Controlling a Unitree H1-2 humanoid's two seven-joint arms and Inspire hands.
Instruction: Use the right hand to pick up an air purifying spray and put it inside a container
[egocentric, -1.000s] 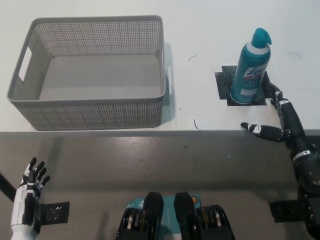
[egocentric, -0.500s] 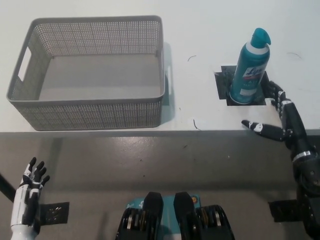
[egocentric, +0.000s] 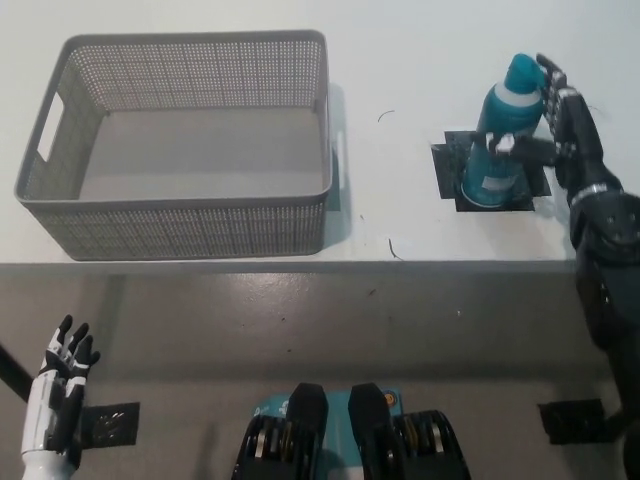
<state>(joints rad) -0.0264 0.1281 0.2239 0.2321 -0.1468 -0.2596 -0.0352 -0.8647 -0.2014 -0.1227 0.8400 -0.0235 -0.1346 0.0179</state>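
One spray can (egocentric: 497, 140) stands upright, right hand (egocentric: 556, 125) open beside it.

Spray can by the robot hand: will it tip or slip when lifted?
The spray can stands tall and narrow, so a sideways nudge would likely tip it. Its smooth round body looks slippery and would probably roll if it fell. The right robot hand is open high beside it, near the cap, so it may swing when lifted.
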